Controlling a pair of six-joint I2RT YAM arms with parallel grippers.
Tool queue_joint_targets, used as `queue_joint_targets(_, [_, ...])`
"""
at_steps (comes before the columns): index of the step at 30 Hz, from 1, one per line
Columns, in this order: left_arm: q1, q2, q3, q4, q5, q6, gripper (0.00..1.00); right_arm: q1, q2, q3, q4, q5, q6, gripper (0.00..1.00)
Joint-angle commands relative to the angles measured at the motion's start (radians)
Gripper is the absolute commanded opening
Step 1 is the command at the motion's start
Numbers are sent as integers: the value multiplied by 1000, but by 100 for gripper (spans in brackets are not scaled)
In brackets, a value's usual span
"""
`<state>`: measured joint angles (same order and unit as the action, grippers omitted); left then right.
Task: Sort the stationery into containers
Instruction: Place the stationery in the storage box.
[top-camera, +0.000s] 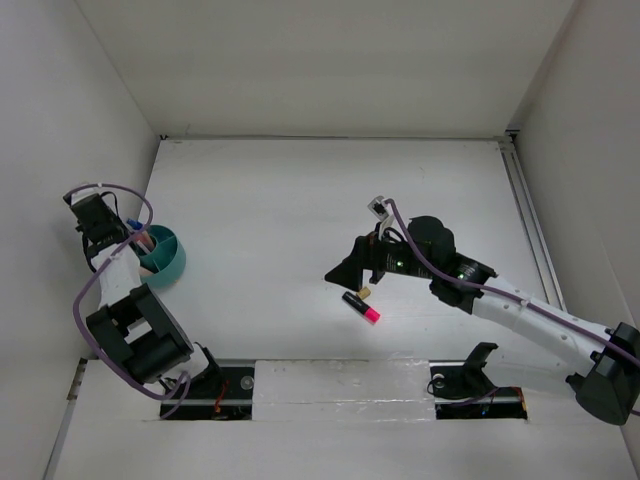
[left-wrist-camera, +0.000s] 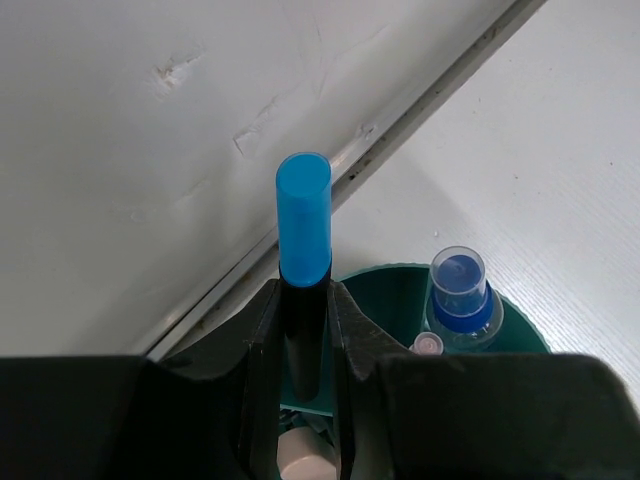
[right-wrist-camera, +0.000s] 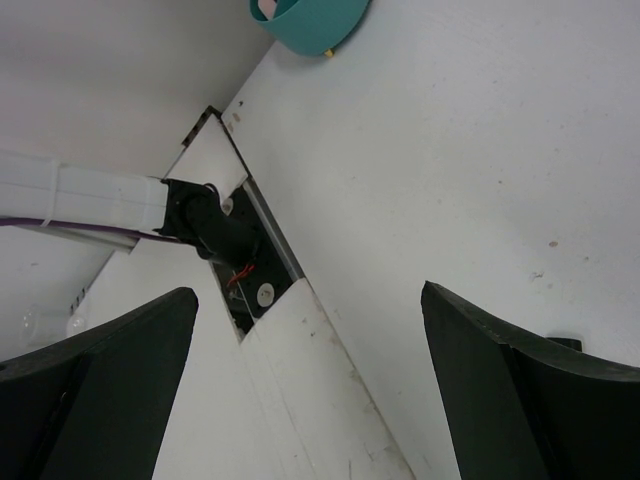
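**Blue-capped marker held over the organizer; a crooked drop could spill it.**
The left claw is clamped on the upright blue-capped marker above the teal organizer, low in the wrist view. Released onto a divider or the clear pen, it may tip out. The right claw gapes wide and empty above the pink-ended marker, mid-table.

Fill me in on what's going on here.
The left end effector is shut on a blue-capped black marker, upright over the teal organizer at the left of the table. The organizer already holds a clear blue-capped pen. The right end effector is open, hovering near a pink-tipped marker and a small tan bit, neither picked up yet.
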<state>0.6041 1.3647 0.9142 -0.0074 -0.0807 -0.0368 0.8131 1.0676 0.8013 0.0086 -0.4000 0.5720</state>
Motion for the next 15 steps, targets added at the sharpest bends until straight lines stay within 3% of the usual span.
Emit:
queue_joint_targets(1, [-36, -19, -17, 52, -39, 6, 8, 9, -23, -8, 42, -3, -15, 100])
queue_joint_targets(4, [-127, -7, -43, 70, -157, 31, 8, 9, -23, -8, 42, -3, -15, 100])
queue_joint_targets(15, [-118, -16, -66, 95, -136, 11, 11, 9, -5, -8, 42, -13, -15, 100])
